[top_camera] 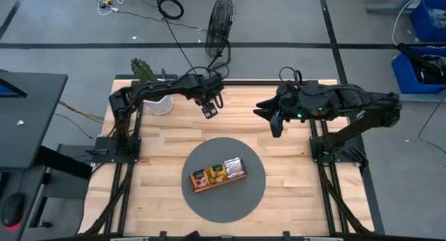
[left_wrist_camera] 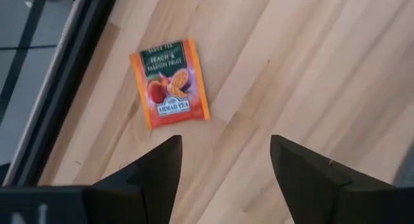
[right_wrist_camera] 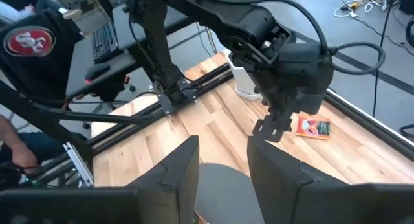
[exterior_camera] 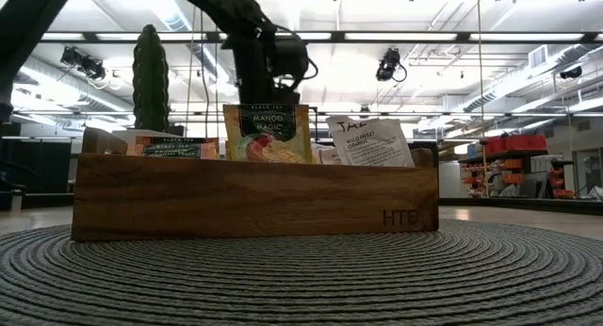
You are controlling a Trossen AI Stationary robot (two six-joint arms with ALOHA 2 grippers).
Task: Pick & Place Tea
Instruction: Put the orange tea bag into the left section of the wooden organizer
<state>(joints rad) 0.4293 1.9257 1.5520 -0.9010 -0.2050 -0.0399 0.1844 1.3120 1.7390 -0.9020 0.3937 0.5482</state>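
Grey floor [top_camera: 56, 18] with dark lines surrounds the bench [top_camera: 160, 143]; a fan [top_camera: 221, 25], blue bins [top_camera: 426, 18], ceiling striplights [exterior_camera: 396, 36].

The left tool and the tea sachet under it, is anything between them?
No. In the left wrist view, bare wooden table separates the open left tool from the sachet.
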